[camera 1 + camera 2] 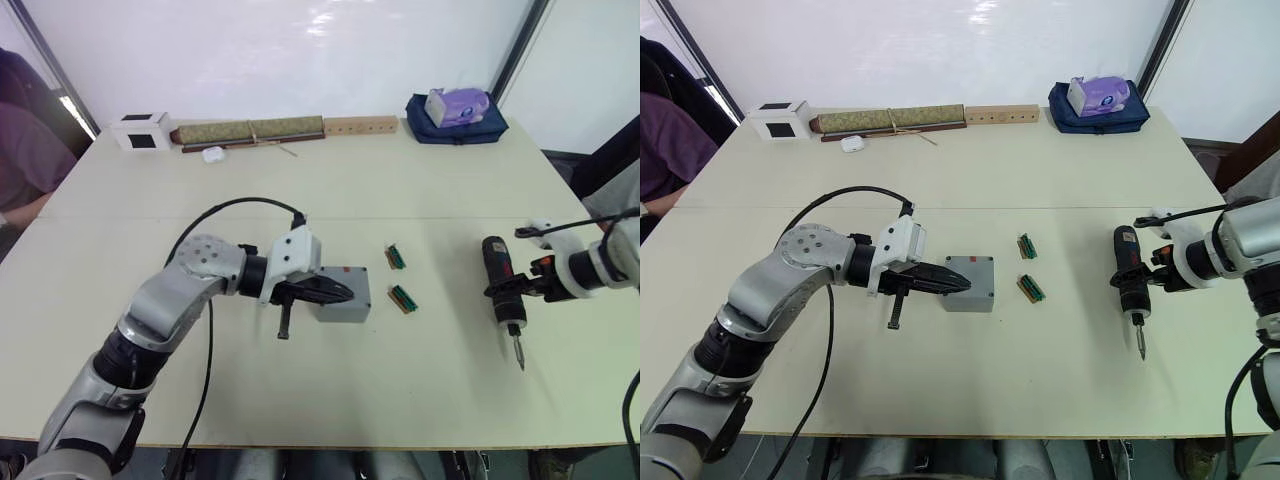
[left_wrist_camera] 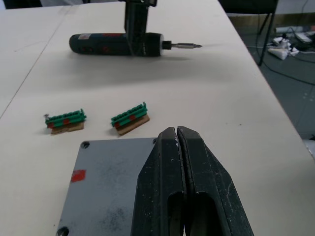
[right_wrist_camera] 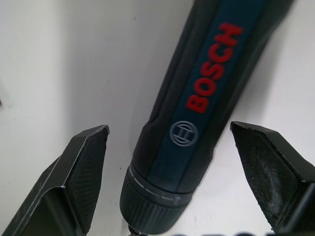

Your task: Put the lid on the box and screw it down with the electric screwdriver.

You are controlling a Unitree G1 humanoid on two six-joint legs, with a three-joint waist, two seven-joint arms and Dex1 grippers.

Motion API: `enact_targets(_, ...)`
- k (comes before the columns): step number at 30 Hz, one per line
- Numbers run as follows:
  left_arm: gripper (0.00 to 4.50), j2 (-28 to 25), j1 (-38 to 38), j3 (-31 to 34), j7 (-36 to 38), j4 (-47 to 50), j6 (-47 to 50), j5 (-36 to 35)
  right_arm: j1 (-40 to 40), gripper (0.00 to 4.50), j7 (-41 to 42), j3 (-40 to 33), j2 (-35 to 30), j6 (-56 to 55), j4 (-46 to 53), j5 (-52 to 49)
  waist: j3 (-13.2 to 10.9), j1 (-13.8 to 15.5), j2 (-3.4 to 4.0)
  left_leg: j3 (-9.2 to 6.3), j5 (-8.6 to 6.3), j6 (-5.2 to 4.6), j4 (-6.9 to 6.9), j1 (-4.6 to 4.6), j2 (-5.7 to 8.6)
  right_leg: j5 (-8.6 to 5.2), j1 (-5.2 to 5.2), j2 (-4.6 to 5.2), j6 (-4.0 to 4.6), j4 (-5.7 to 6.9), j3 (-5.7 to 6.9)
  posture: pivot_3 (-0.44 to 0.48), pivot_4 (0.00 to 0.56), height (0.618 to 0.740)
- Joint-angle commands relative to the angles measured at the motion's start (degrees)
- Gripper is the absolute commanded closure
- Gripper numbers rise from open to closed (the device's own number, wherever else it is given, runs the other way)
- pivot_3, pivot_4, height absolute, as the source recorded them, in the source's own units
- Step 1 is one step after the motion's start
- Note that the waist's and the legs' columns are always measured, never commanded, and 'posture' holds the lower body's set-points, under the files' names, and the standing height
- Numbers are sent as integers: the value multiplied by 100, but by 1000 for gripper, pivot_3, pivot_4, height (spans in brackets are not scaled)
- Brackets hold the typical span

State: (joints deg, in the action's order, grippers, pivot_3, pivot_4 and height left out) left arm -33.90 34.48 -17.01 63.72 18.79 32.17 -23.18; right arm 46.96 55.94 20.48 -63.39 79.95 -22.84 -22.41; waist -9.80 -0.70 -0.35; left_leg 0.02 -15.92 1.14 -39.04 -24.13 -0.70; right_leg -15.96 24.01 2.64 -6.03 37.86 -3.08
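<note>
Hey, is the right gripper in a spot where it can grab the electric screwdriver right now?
Probably yes. The right gripper is open with a finger on each side of the electric screwdriver, which lies flat on the table, nothing between them.

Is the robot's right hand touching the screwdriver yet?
Apart. In the right wrist view the right hand is open, its fingers on either side of the electric screwdriver, with bare table showing between each finger and the tool.
</note>
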Motion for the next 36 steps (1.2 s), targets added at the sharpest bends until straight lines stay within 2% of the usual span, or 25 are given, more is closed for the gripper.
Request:
enact_targets(1,4500,-15,16,161,-80,200,31,-74,-13,263,115,204,-14,-190,-34,246,0,-5,-1,0,0,0,0,0,0,0,0,0,0,0,0,0,150,740)
enact_targets(3,4500,-20,-14,194,-128,224,66,-105,-31,263,203,361,8,-336,-61,383,1,-6,-2,-2,0,0,-1,0,-1,0,-2,-2,0,0,2,0,150,740)
enact_targets(4,4500,-29,-34,207,-147,233,72,-109,-35,520,250,414,20,-380,-70,430,2,-8,-4,-2,0,0,-2,2,-1,0,-5,-2,0,0,2,0,150,740)
enact_targets(9,4500,-36,-92,277,-237,277,119,-118,-25,2119,312,471,114,-454,-134,633,2,-7,-6,-5,0,0,-4,14,-1,0,-19,-1,0,-2,5,0,150,740)
enact_targets(10,4500,-38,-97,284,-246,283,123,-119,-26,2586,335,474,125,-449,-139,662,2,-8,-7,-7,0,0,-4,14,-1,0,-20,-2,0,-2,6,0,150,740)
enact_targets(14,4500,-44,-163,385,-333,309,165,-192,-116,2654,76,339,274,-314,-237,816,2,-9,-11,-12,0,0,-4,33,-2,0,-43,-2,0,-12,10,0,150,740)
enact_targets(16,4500,-75,-121,517,-334,186,173,-250,-13,2654,-154,112,383,-599,-486,969,7,-23,-25,-14,-5,-7,2,65,-4,0,-79,-4,1,-26,12,0,150,740)
enact_targets(19,4500,-149,74,633,-254,-226,61,-153,700,2660,-500,-433,540,-1250,-1194,1134,9,-59,-51,-11,-6,-8,2,80,-5,0,-101,-5,1,-37,13,0,150,740)
enact_targets(22,4500,-172,191,712,-119,-576,-21,-185,1248,2660,-610,-1206,673,-2144,-1225,871,-34,-68,25,20,-5,-7,-4,71,3,15,-87,10,-11,-52,-8,0,150,740)
enact_targets(24,4500,-160,232,688,-57,-736,-74,-165,1329,2660,-611,-2109,921,-2295,-798,282,-45,-70,43,48,-5,-8,-2,62,10,31,-64,14,-40,-50,-35,0,150,740)
enact_targets(25,4500,-128,267,648,-35,-815,-65,-151,1118,2660,-758,-2552,1039,-2523,-285,106,-46,-71,41,49,-5,-8,3,61,7,31,-59,7,-40,-48,-39,0,150,740)
enact_targets(29,4500,-52,335,535,67,-1019,-72,-95,285,2660,-1489,-3413,1543,-3114,1140,0,-42,11,35,28,-8,-11,53,56,-11,12,-42,-14,-10,-57,-29,0,150,740)
enact_targets(32,4500,59,436,428,215,-1317,-136,-58,-380,2660,-2133,-4116,2580,-3753,2676,-459,-41,47,30,15,2,5,74,55,-10,9,-43,-2,-4,-63,-9,0,150,740)
enact_targets(33,4500,106,537,302,319,-1535,-262,63,-594,2660,-2317,-4263,2963,-3175,3239,-997,-41,45,31,17,4,8,74,52,-9,9,-39,7,-5,-59,-12,0,150,740)
enact_targets(36,4500,208,734,11,522,-2018,-648,399,-1073,2660,-2909,-4343,4050,-2768,4427,-1913,-42,-3,33,17,8,14,72,48,-4,10,-34,8,-5,-50,-13,0,150,740)
